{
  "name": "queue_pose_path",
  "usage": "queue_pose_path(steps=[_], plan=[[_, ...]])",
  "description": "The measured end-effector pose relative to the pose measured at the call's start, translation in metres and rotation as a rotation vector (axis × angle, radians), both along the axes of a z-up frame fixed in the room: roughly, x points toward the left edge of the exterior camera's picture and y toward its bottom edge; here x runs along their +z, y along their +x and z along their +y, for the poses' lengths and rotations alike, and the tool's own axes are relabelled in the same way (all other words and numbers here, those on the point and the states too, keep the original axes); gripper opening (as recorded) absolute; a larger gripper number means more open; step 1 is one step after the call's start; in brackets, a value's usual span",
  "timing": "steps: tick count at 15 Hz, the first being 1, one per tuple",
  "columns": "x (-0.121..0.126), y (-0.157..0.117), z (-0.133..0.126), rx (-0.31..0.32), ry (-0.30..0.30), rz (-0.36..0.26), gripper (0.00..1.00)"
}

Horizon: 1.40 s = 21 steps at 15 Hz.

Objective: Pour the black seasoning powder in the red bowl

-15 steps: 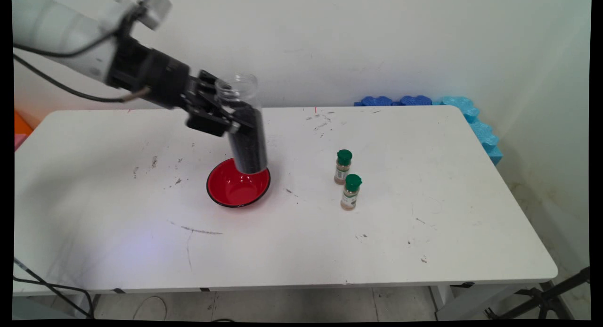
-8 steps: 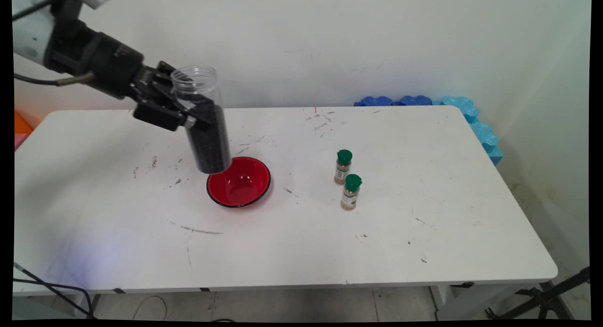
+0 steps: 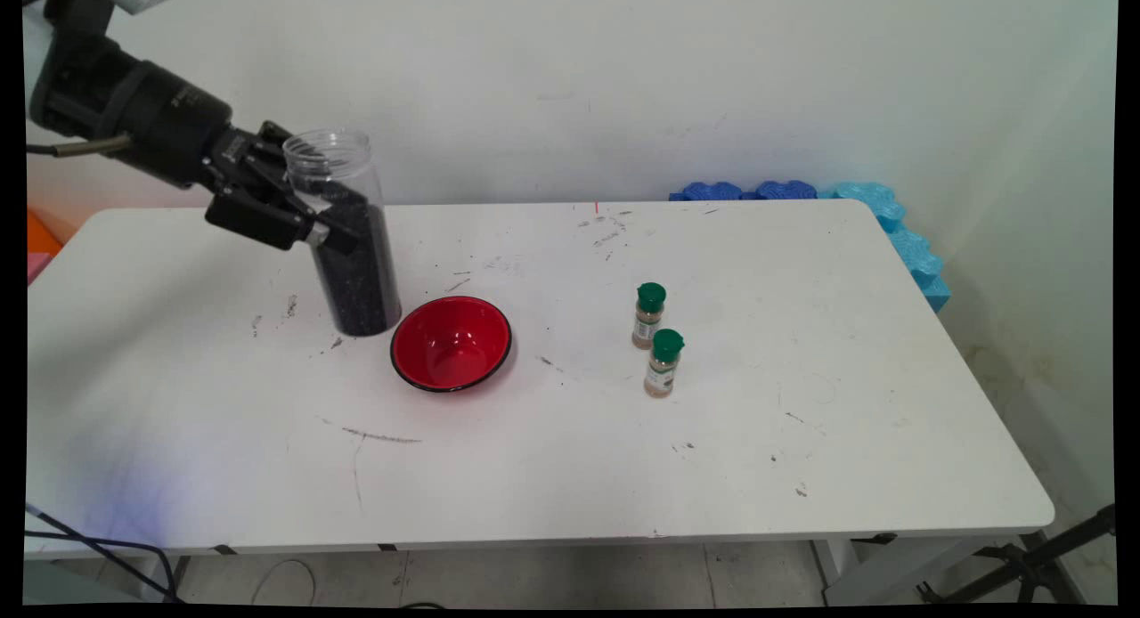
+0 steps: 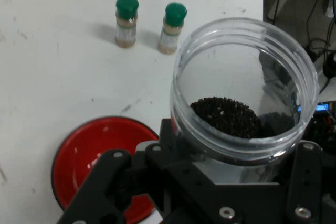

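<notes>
Hand view looks over the gripper (image 4: 210,182), whose black fingers are clamped on a clear open-topped jar (image 4: 244,90) holding dark granules that fill it most of the way. Just beyond the linkage lies the red bowl (image 4: 100,150), which shows no granules in it, and farther off stand two small spice bottles (image 4: 126,21) with green caps, side by side and close but apart. In the main view the gripper (image 3: 298,213) grips the jar (image 3: 350,244) around its upper half; the jar leans slightly and sits just left of the red bowl (image 3: 451,344), its base well above the table (image 3: 802,404). The spice bottles (image 3: 648,315) stand well to the bowl's right. Behind the table's far right corner lie blue foam pieces (image 3: 882,210) against the wall. With no goal stated, progress cannot be judged. The bottle labels are too small to read; no other writing is legible.
</notes>
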<state>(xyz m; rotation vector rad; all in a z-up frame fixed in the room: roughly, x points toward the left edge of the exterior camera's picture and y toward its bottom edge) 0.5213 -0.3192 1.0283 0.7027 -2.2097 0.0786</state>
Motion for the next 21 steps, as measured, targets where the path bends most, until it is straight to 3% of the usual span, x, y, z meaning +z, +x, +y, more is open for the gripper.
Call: queue_pose_path(steps=[6, 14, 21], plan=[[-0.024, 0.004, 0.002, 0.094, 0.143, 0.017, 0.0], [-0.067, 0.002, -0.009, 0.23, 0.335, 0.103, 0.0], [-0.1, 0.0, -0.024, 0.358, 0.467, 0.165, 0.0]])
